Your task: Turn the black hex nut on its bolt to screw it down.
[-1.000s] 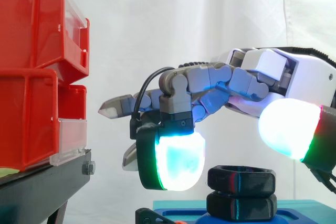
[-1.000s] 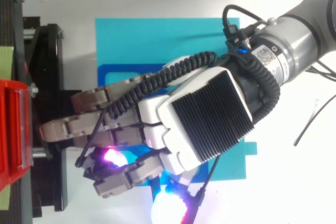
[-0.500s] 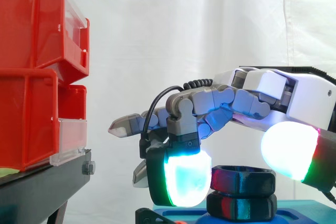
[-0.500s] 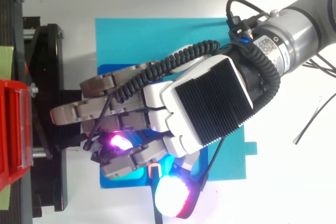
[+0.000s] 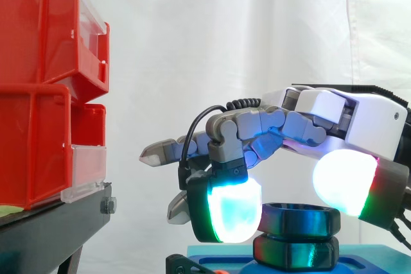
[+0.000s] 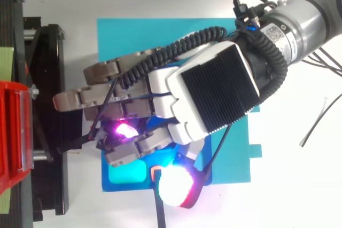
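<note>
**Robot hand low over the nut on the blue base**

The black hex nut (image 5: 302, 217) sits on top of a short stack on the blue base (image 5: 372, 261). A second black hex piece (image 5: 298, 253) lies directly beneath it. The robot hand (image 5: 359, 117) comes in from the right of the base and hangs close over it, palm down. From the side, parts of the robot hand stand in front of the nut's left edge and its upper right corner. The hand does not have hold of the nut and is only poised at it. From above, the robot hand covers the middle of the base and reaches out past the base's left edge.

Under the base lies a lighter teal mat (image 6: 160, 36), spread on the white desk (image 6: 299, 185). Close by on the left of the base is the black stand (image 5: 58, 222), carrying stacked red bins (image 5: 38, 88). A white curtain (image 5: 225, 30) hangs behind the base.
</note>
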